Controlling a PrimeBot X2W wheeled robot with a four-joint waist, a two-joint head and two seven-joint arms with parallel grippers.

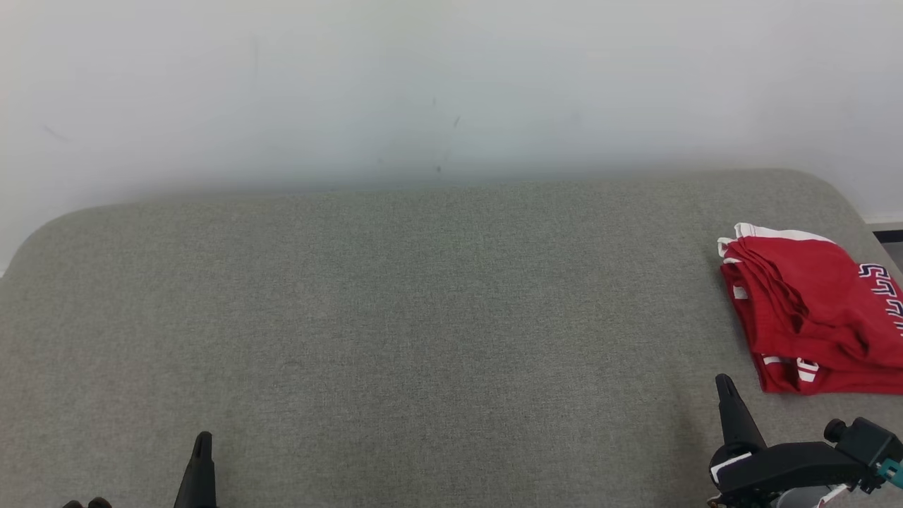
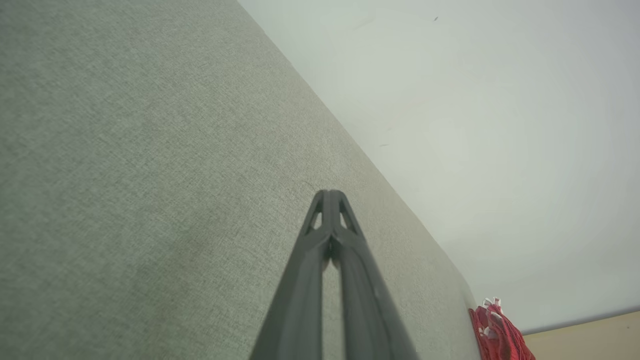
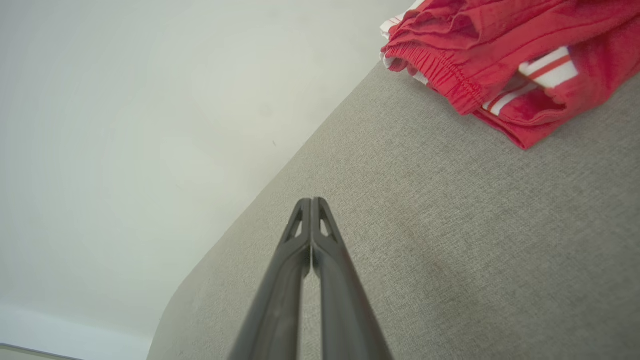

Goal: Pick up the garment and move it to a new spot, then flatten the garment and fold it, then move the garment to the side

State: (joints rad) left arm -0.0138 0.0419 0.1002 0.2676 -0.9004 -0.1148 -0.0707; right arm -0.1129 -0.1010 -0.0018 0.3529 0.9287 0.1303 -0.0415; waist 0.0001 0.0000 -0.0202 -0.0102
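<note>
The grey pad (image 1: 395, 303) spans the scene. The red garment (image 1: 811, 310) lies folded at its far right edge. A nudge there could push it off, or loose folds could spring open. The right gripper (image 1: 724, 384), just near of the garment, and the left gripper (image 1: 203, 441), at the near left, are both pinched closed, holding nothing.

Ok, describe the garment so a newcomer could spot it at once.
A wide grey fabric surface runs below a pale wall. Near its right edge, just beyond the right hand, lies the garment. It is a folded red bundle with white trim and dark lettering, unlike the plain grey cloth and the black hand.
</note>
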